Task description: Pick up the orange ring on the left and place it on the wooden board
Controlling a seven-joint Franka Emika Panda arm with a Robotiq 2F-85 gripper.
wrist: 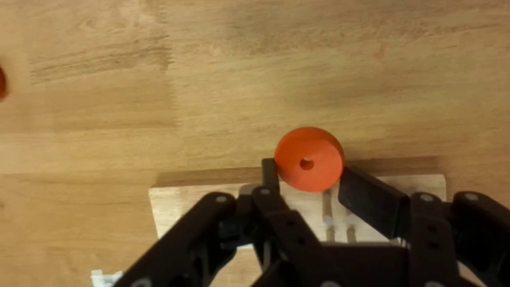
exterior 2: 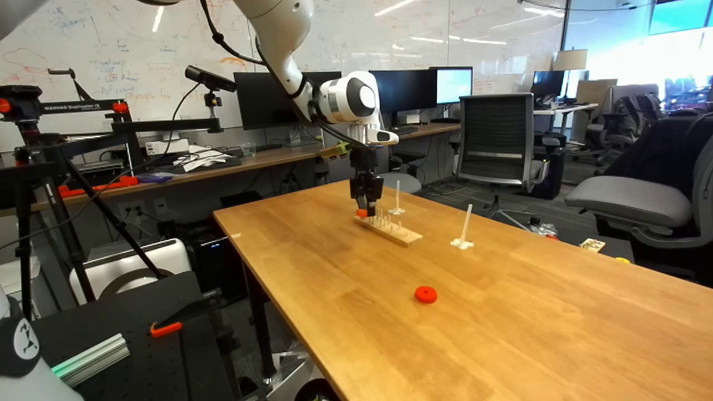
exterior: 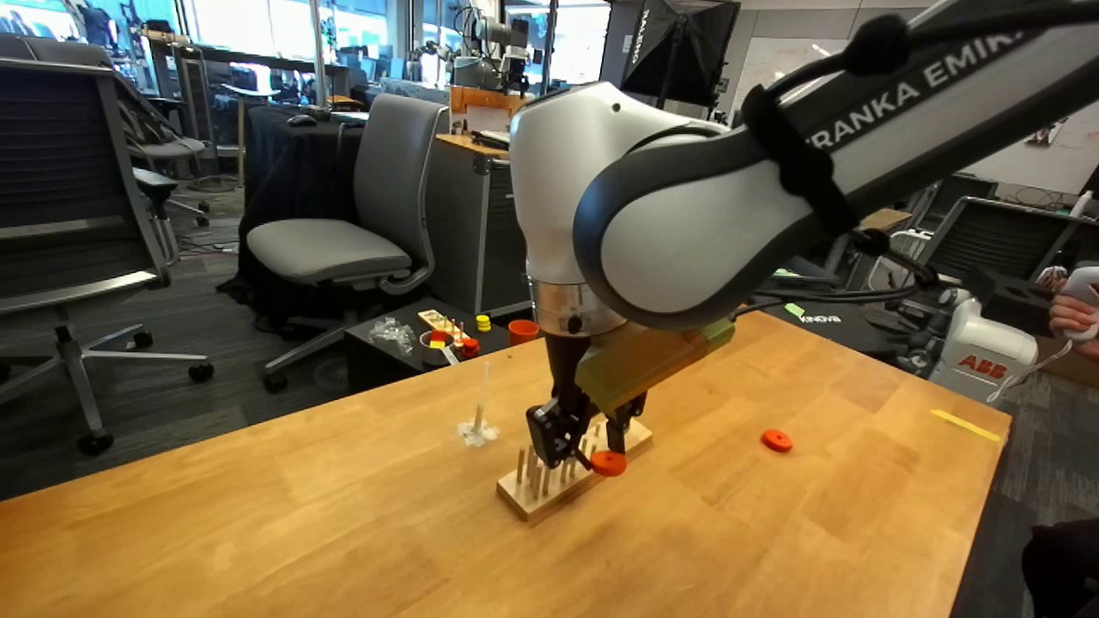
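Jaws of the gripper (wrist: 308, 174) are closed onto the ring (exterior: 608, 464): they stand apart only by its width, with one fingertip touching either side. This ring is held at one long edge of the board (exterior 2: 410, 236) and covers part of it in the wrist view; whether it touches the board, I cannot tell.

The board lies on a table (exterior 2: 512, 317) with a top of honey-coloured wood. In an exterior view, a desk (exterior 2: 292, 153) and a whiteboard (exterior 2: 356, 39) are behind the board in the room, well apart from it; chairs (exterior: 330, 245) also stand beyond the table.

On this table there is one board, and from it rise several pegs (exterior: 520, 466), which I cannot count because the gripper covers some of them. Orange rings at this table are two: the held one, and a second ring (exterior: 777, 440) lying flat, well apart from the board. Rods (exterior 2: 465, 224) are also two, each upright in a whitish patch (exterior: 477, 432), near the board, on its side opposite to the held ring. The desk carries three monitors (exterior 2: 403, 89).

In both exterior views, the arm (exterior: 695, 257) reaches in high, bends above the board, and its last part hangs almost straight down over it.
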